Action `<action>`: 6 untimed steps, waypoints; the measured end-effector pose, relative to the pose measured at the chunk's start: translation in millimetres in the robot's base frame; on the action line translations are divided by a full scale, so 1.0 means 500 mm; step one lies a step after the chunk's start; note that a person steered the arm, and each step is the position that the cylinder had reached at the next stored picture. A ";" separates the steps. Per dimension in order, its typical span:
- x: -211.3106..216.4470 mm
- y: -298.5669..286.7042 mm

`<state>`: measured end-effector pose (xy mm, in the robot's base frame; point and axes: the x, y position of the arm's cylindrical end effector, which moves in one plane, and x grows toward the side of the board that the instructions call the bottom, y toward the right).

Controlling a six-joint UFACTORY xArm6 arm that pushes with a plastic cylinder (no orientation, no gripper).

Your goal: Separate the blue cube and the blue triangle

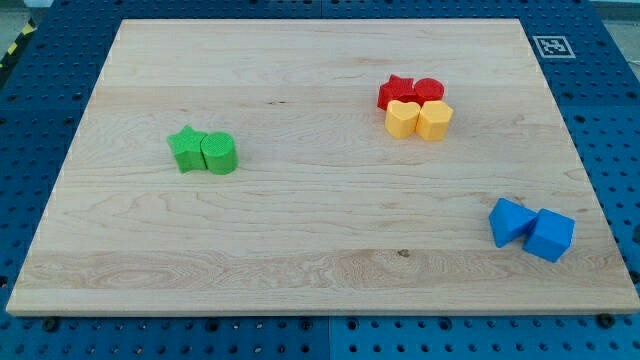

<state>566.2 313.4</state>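
Observation:
The blue cube point(551, 235) sits near the board's lower right corner. The blue triangle point(510, 221) lies right next to it on its left, touching it. My tip does not show in the camera view, and no part of the rod is visible.
The wooden board point(300, 240) rests on a blue pegboard table. A green star point(186, 149) and a green cylinder-like block point(220, 153) touch at the left. A red star point(397, 92), a red round block point(429, 90) and two yellow blocks point(403, 118) point(435, 120) cluster at the upper right.

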 end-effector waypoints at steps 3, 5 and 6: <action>0.034 -0.185; 0.074 -0.247; 0.053 -0.228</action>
<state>592.7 199.7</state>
